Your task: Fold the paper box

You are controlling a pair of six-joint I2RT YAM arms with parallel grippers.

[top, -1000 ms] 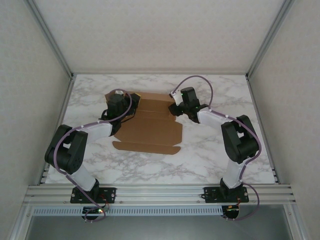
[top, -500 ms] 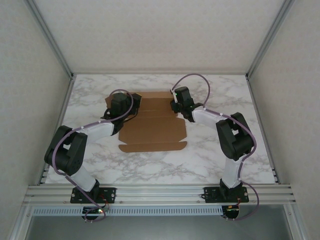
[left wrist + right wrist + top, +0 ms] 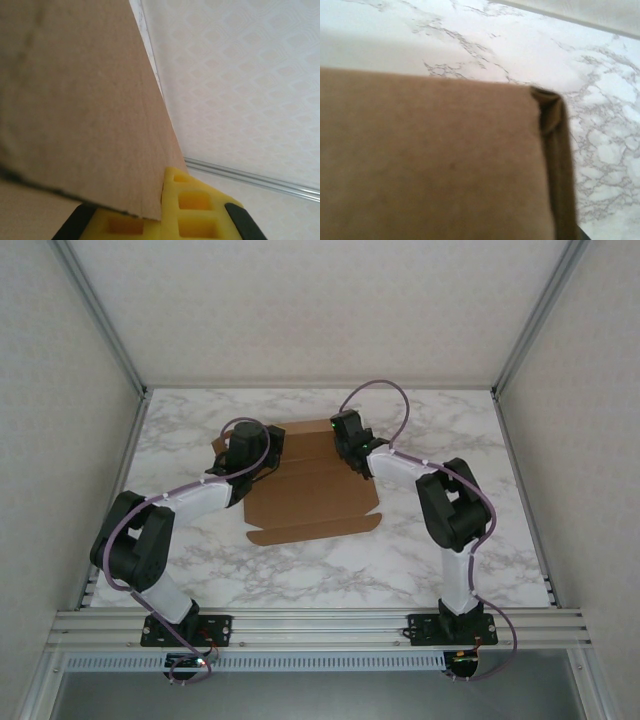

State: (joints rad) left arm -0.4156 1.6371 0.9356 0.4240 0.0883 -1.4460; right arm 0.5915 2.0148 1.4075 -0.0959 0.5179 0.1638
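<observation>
Flanking the plain brown cardboard box [image 3: 312,490] at its far corners, my left gripper [image 3: 251,452] and right gripper [image 3: 346,437]; the left grips the cardboard, I cannot tell the right's grip.

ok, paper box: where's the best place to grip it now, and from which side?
On the paper box, probably the free edge of the near long flap, coming in low from the arms' side. It is thin sheet, so only an edge suits a two-finger grip, and that edge faces bare table.
</observation>
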